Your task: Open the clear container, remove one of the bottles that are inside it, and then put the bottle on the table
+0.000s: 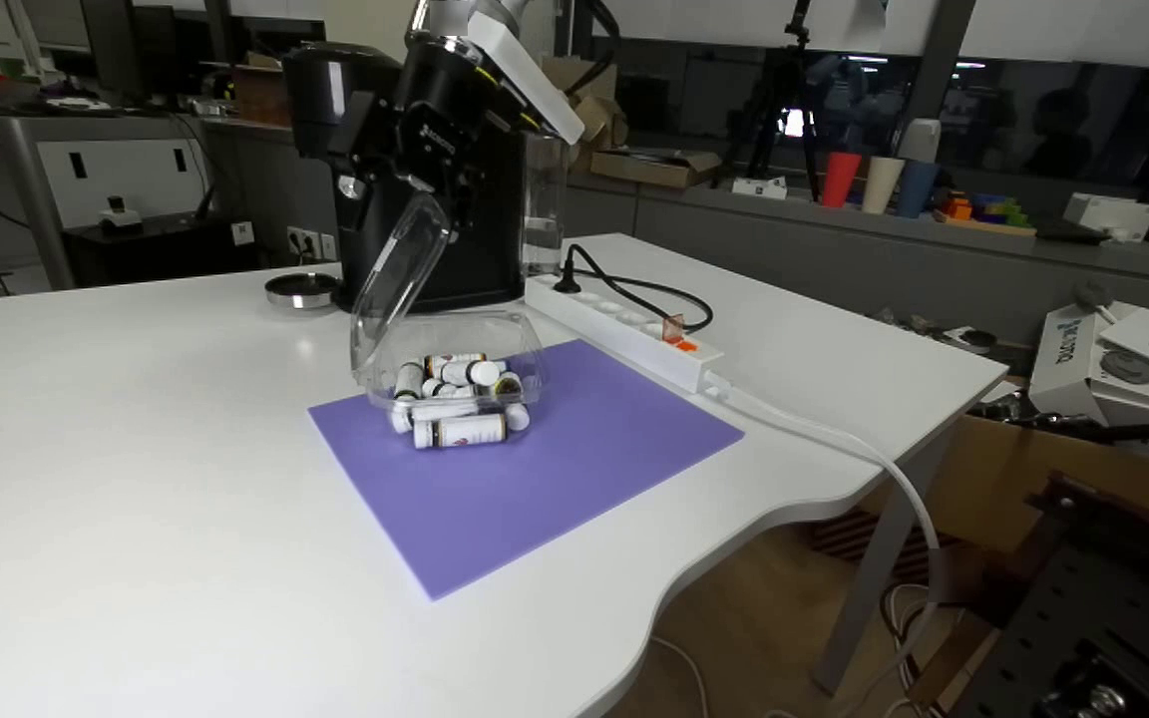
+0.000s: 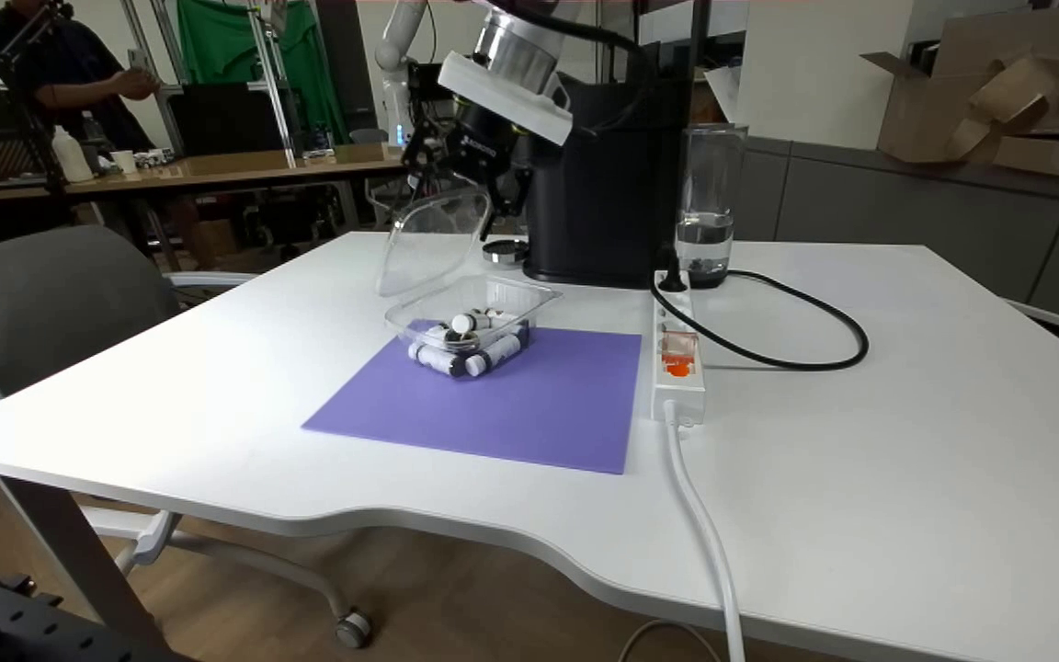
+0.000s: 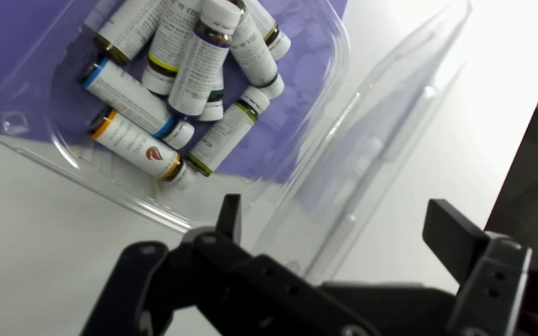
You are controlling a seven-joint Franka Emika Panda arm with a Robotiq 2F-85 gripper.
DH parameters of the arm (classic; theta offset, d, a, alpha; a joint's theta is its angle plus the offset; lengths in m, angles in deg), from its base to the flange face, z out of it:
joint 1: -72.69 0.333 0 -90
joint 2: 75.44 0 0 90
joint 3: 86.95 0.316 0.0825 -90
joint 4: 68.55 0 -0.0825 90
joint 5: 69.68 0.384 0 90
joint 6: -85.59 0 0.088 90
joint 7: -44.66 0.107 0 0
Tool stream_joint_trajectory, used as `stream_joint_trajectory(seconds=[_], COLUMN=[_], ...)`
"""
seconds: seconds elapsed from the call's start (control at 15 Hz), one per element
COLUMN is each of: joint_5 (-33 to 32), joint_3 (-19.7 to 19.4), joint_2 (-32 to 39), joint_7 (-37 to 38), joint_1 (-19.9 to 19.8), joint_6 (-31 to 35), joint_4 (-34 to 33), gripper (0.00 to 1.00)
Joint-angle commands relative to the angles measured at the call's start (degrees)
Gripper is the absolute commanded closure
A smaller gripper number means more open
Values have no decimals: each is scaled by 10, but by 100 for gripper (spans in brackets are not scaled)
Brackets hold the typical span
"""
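Note:
The clear container [image 1: 515,329] sits partly on a purple mat, with its hinged lid [image 1: 400,269] raised and tilted up. In an exterior view the tub [image 2: 539,292] and lid [image 2: 433,241] also show. Several small white-labelled bottles [image 3: 199,70] lie in the tub, piled on their sides; they show in both exterior views too. My gripper [image 3: 333,205] is open, its fingers wide apart. In the wrist view the lid [image 3: 367,140] runs up between the fingers; I cannot tell whether it touches either. In both exterior views the gripper is at the lid's top edge. The white table [image 1: 136,449] lies beneath.
A purple mat [image 1: 555,499] lies under part of the tub. A tall black machine [image 2: 603,184] stands behind the gripper, with a round metal dish [image 1: 300,289] beside it. A white power strip [image 1: 624,334] with a black cable lies beside the mat. A clear water tank [image 2: 709,221] stands behind.

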Motion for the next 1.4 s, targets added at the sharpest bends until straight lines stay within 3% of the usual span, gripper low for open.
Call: stream_joint_trajectory(seconds=[0.0,0.6,1.0,1.33], joint_5=[-17,-64,-101,-146], joint_3=[8,18,-20,-56], joint_2=[-42,-113,-146,-145], joint_7=[-18,-76,26,140], joint_1=[25,87,94,91], joint_6=[13,85,122,93], joint_4=[25,66,119,152], gripper=[0,0,0,0])
